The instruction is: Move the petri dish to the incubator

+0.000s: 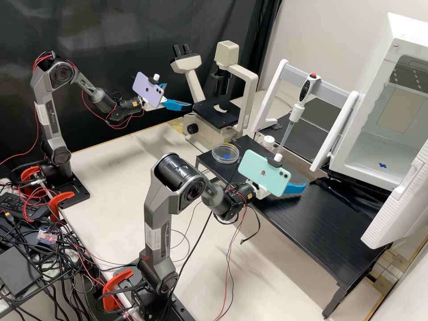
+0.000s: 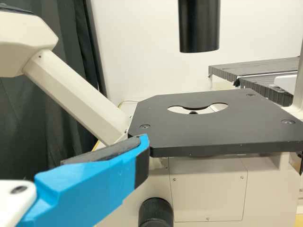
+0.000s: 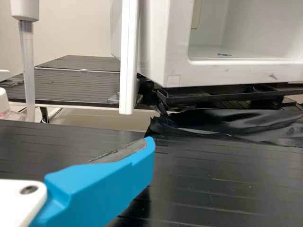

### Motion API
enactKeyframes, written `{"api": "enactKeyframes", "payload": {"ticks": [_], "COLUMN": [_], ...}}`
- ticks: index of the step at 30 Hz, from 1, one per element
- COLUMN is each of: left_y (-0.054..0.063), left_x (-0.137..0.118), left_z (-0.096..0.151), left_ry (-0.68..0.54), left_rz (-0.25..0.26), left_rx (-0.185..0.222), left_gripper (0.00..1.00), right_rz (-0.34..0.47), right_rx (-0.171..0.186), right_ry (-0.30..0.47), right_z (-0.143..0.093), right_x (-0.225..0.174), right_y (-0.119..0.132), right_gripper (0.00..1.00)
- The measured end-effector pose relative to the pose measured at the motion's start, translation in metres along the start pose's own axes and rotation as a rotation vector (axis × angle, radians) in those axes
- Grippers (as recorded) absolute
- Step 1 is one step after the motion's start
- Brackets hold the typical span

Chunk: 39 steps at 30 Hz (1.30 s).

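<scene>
Your petri dish [image 1: 225, 153] sits flat near the microscope end of the low black table [image 1: 327, 232], with a blue mark visible through its clear base. Just beside it is a white-capped bottle [image 1: 268, 142], and near that hangs the pipette [image 1: 299, 107], on a white-framed stand [image 1: 329, 87] between the microscope and the incubator.

Farther along, your right gripper [image 1: 295, 187] is above the table, between the dish and the open incubator door [image 1: 401, 196]; that arm and the stand are what you have to mind on the way. The incubator [image 1: 379, 147] is open, a blue mark on its floor. On the dish's other side stands the microscope [image 1: 211, 104], with your left gripper [image 1: 177, 105] in front of its stage. Both claws are spread, holding nothing.

From the high view you get the dish and the swung-out door. Your left wrist view gives you the stage [image 2: 213, 132] up close, with its notched opening and the focus knob [image 2: 155, 212] below. Your right wrist view brings out crumpled black sheeting [image 3: 232, 124] on the table before the incubator.
</scene>
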<state>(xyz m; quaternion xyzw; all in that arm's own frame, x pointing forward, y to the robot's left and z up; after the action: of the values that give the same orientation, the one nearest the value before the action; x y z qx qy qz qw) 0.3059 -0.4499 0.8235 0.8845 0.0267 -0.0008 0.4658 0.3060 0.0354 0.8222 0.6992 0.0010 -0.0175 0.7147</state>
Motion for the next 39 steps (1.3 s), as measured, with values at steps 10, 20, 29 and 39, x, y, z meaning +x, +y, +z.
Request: {"api": "enactKeyframes", "payload": {"ticks": [10, 20, 29, 39], "left_y": [0.0, 0.0, 0.0, 0.0], "left_x": [0.0, 0.0, 0.0, 0.0], "left_z": [0.0, 0.0, 0.0, 0.0], "left_ry": [0.0, 0.0, 0.0, 0.0], "left_rz": [0.0, 0.0, 0.0, 0.0], "left_rx": [0.0, 0.0, 0.0, 0.0], "left_gripper": [1.0, 1.0, 1.0, 1.0], "right_rz": [-0.002, -0.002, -0.156, -0.297], "right_rx": [0.0, 0.067, 0.031, 0.01], "right_ry": [-0.002, 0.139, 0.367, 0.412], "right_z": [0.001, -0.018, -0.054, -0.067], "right_x": [-0.003, -0.04, -0.063, -0.057], "right_y": [-0.001, -0.005, -0.037, -0.075], "right_gripper": [1.0, 1.0, 1.0, 1.0]}}
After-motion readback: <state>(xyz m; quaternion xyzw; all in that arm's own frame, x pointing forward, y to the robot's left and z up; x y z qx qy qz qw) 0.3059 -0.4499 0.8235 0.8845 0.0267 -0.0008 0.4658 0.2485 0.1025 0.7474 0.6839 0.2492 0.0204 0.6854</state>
